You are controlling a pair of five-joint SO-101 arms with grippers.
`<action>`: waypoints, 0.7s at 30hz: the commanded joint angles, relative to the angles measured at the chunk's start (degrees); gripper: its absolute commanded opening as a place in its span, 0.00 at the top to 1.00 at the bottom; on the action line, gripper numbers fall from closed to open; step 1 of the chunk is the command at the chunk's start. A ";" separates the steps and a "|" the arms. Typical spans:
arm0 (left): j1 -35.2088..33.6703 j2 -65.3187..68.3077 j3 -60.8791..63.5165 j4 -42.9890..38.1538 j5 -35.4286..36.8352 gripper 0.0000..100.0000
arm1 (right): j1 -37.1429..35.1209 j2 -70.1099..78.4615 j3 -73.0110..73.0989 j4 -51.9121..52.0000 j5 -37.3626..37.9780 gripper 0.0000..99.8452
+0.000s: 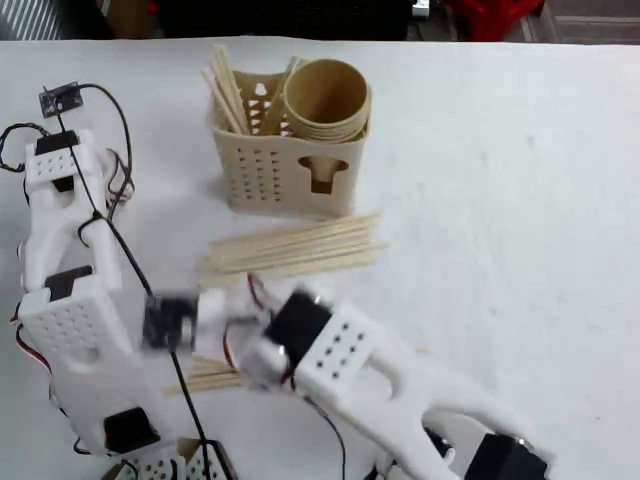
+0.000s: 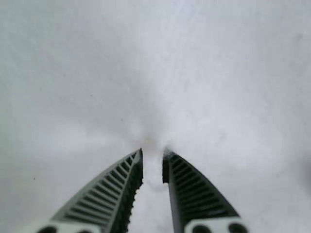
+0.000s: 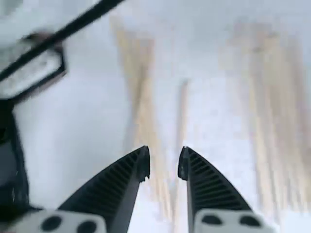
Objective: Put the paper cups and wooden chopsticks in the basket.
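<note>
High camera is looking down over the worktop [image 1: 520, 150]; wrist cameras are staring close past left pincer [image 2: 152, 154] and right pincer [image 3: 163, 156], the right sharing loose chopsticks [image 3: 141, 97]

The paper cups [image 1: 326, 95] sit one inside another in the basket [image 1: 285, 185], so its wall hides their lower parts and I cannot count them. The right arm [image 1: 340, 355] covers part of the small bunch of chopsticks [image 1: 205, 378] on the near side, and the arm's left end is all blur. Close up, those chopsticks look smeared too.
</note>
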 commanded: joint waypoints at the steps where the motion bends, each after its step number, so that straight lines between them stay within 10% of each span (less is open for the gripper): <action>1: 0.22 -0.66 -0.70 -1.05 0.53 0.91 | -3.65 -2.68 7.03 -0.13 4.57 0.90; 21: 0.13 -0.75 -0.70 -0.79 0.53 0.91 | 2.77 -1.89 24.35 -16.48 8.88 0.90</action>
